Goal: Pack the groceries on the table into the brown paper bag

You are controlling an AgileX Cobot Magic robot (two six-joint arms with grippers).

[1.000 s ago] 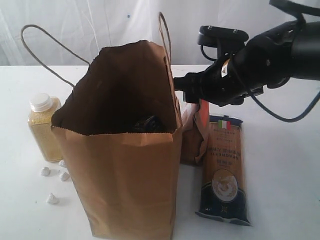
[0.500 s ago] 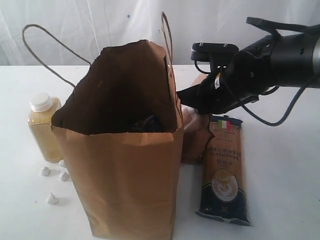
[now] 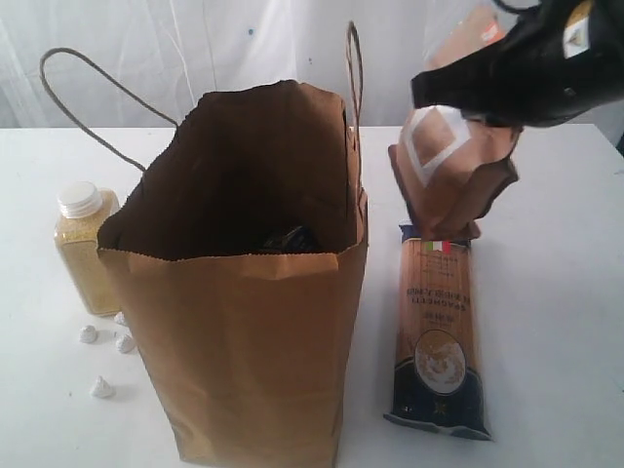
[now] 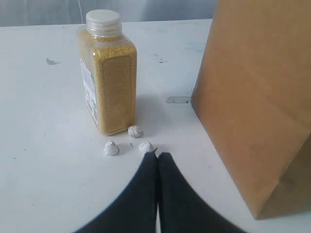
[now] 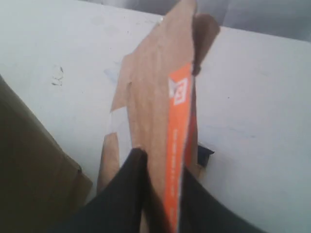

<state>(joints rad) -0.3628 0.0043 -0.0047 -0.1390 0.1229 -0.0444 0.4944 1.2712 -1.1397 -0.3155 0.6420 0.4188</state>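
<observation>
Your exterior view sits close in front of the brown paper bag (image 3: 244, 351), a little above its rim. It faces across the table (image 3: 565, 322) to a white curtain (image 3: 195, 49), so you look down into the bag's mouth. Your left wrist view looks low over the tabletop past the left gripper (image 4: 157, 156), near the yellow-grain bottle (image 4: 108, 77) and small white lumps (image 4: 111, 148), sharing these and the bag's side wall with the exterior view. Your right wrist view looks steeply down past the right gripper (image 5: 163, 160) along the brown orange-labelled pouch (image 5: 155, 97), very near it, sharing pouch, bag edge and tabletop with the exterior view.
</observation>
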